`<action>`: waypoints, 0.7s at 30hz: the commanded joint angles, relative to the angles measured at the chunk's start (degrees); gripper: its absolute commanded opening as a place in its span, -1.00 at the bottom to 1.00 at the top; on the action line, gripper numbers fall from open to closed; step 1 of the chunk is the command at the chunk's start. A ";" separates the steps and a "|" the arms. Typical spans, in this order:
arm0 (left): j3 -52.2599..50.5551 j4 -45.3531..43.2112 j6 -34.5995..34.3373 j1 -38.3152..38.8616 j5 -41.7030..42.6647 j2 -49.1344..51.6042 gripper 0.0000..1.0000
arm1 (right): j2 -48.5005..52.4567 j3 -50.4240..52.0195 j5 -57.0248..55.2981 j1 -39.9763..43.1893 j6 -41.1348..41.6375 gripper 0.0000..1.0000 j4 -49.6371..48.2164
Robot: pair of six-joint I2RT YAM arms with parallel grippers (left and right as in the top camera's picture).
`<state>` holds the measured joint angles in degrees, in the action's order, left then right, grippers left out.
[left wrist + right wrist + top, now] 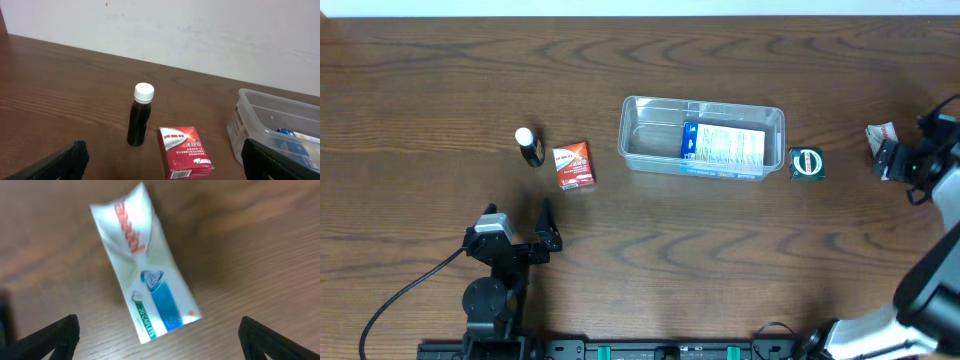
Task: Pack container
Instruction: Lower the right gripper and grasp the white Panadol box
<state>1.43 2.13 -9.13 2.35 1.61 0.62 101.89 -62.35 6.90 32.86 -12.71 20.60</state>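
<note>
Clear container [703,137] sits mid-frame overhead. Right gripper [159,325] hangs wide open over the white sachet [145,265], far right; I'd straddle its narrow width before lowering. Left gripper [162,150] is open too.

Dark wooden table [640,260] against a plain white wall [200,35].

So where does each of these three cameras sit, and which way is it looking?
Overhead: above the table, looking down on the container; left gripper and right gripper show.
Left wrist: low on the left arm, facing the wall past the dark bottle and red carton; its open fingers frame the bottom corners.
Right wrist: on the right arm, looking down at a white packet; its fingers show likewise.
Shared: overhead and left wrist both show bottle, carton and container.
</note>
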 commanded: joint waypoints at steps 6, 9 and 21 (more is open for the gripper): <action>-1.20 1.86 0.52 -0.02 -0.11 -0.24 0.96 | 8.04 -9.49 1.49 0.50 -7.41 0.98 5.40; -1.20 1.86 0.52 -0.02 -0.11 -0.24 0.96 | 8.98 -9.49 0.74 0.50 -8.22 0.99 4.39; -1.20 1.86 0.52 -0.02 -0.11 -0.24 0.96 | 14.73 -10.16 4.63 -0.07 -8.46 0.94 4.72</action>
<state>1.43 2.13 -9.13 2.35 1.58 0.62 115.48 -71.85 9.61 32.93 -20.78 24.43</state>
